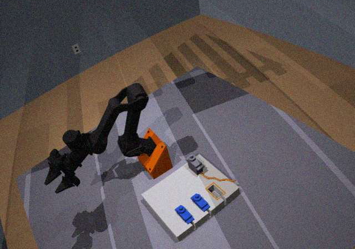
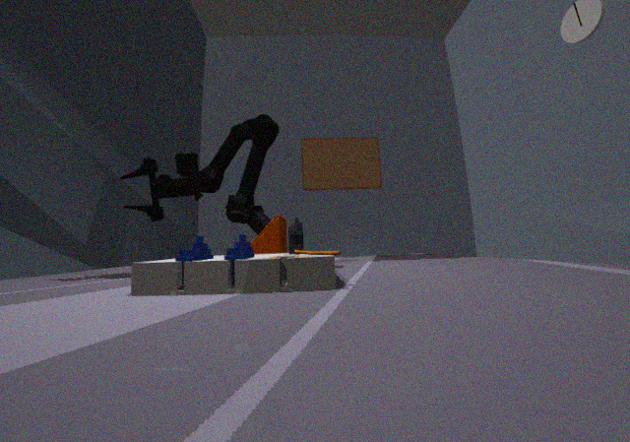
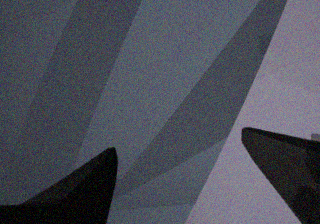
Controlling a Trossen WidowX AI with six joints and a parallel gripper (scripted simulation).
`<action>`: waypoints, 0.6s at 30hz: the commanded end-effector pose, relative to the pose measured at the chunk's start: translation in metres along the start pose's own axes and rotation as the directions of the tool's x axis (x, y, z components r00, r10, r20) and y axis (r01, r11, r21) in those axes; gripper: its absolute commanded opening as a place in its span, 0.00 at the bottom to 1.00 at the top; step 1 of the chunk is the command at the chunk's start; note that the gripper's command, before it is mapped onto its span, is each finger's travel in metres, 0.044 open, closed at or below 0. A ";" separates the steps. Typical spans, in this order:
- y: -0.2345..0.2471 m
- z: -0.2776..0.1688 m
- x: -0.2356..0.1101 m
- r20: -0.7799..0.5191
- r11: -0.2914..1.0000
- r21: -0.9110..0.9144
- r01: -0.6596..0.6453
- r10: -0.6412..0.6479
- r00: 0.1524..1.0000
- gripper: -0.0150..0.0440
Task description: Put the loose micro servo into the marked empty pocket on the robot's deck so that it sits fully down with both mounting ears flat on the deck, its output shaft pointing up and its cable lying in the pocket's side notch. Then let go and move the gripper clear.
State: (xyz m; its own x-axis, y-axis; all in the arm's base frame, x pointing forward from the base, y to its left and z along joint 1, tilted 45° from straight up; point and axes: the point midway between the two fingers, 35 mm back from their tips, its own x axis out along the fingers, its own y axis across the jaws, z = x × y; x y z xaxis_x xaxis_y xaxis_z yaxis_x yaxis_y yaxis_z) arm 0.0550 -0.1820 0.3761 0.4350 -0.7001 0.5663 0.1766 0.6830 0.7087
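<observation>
Worktop (image 1: 258,143) stripes of grey and pale lilac run under everything, and on it sits the white deck (image 1: 169,192), a flat slab with block-like sides. Behind the deck stands the orange wedge (image 1: 157,157) that carries my base, and my dark arm (image 1: 126,117) folds up from it and reaches out to the side, well apart from the deck. My gripper (image 1: 61,180) hangs there above the worktop with its fingers spread wide and nothing between them; the wrist view shows only two dark fingertips against striped grey ground. On the deck, two blue servos (image 1: 184,213) are seated side by side near the front edge. The loose micro servo (image 1: 196,164), grey, stands upright on the deck's far corner, outside any pocket. Its orange cable (image 1: 217,178) trails across the deck surface towards the edge. Just in front of that cable lies the marked empty pocket (image 1: 215,191), outlined in orange.
</observation>
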 end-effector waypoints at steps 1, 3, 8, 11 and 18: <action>0.000 0.000 0.000 -0.001 1.000 0.003 0.002 -0.002 1.000 0.98; -0.003 -0.001 0.003 -0.008 1.000 0.017 0.010 -0.010 1.000 1.00; -0.016 -0.010 0.013 -0.048 0.994 0.088 0.061 -0.057 0.997 1.00; -0.025 -0.018 0.021 -0.081 0.986 0.131 0.100 -0.090 0.993 1.00; -0.045 -0.043 0.035 -0.173 0.958 0.208 0.199 -0.164 0.971 1.00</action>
State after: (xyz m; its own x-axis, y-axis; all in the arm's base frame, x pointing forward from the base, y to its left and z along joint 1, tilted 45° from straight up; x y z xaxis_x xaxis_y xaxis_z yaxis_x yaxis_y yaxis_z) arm 0.0914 -0.2213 0.3522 0.5288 -0.7486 0.4000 0.0750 0.5106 0.8565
